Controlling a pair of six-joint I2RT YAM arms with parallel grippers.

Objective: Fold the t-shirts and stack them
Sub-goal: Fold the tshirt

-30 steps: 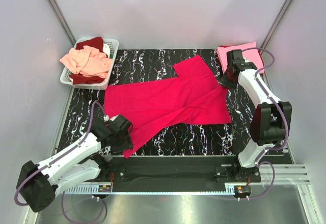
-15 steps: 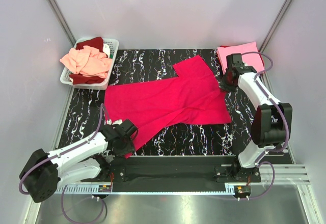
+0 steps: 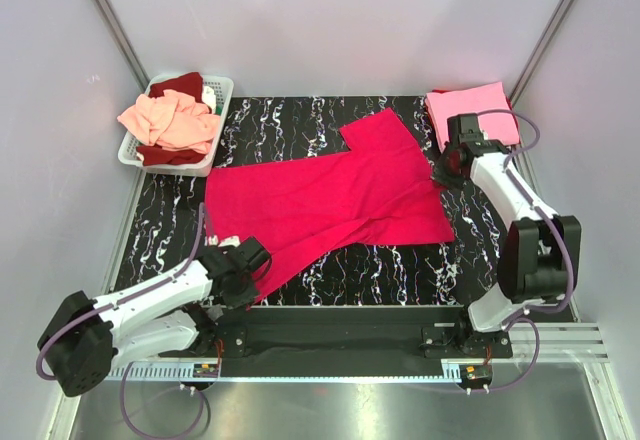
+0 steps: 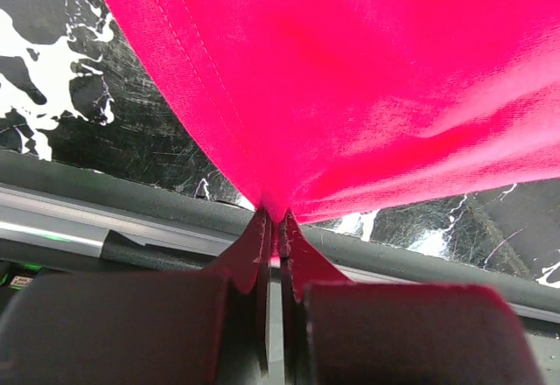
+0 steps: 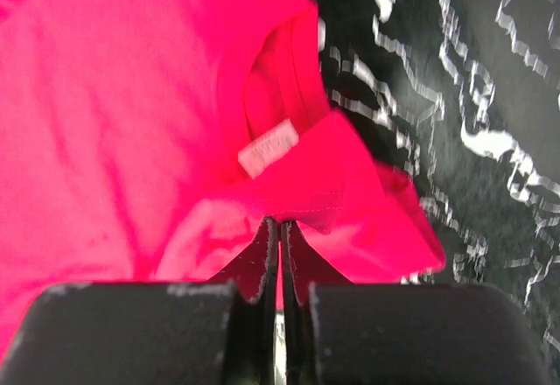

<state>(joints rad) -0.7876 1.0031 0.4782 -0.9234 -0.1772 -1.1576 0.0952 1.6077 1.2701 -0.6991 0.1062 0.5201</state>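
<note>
Bright crimson-red cloth t-shirt [image 3: 330,200] spread flat across the middle of the black white-veined marble-pattern counter [image 3: 400,265], one sleeve sticking up toward 12 o'clock, hem corner drawn down toward 7 o'clock. Left gripper [image 4: 274,227] with jaws together, clamped on that near hem corner, right above the counter's front rail. Right gripper [image 5: 280,232] with jaws together, clamped on a bunched fold by the collar at the shirt's 3 o'clock edge, small white neck label [image 5: 268,147] showing just beyond. Folded light pink cloth t-shirt [image 3: 470,110] lying at the counter's 1 o'clock corner, beside the right arm. White slotted plastic basket [image 3: 218,95] at 10 o'clock, holding a crumpled peach t-shirt [image 3: 170,120] over a dark maroon t-shirt [image 3: 178,84]. Pale plain walls on three sides. Bare counter strip along the near edge, from 5 to 6 o'clock.
</note>
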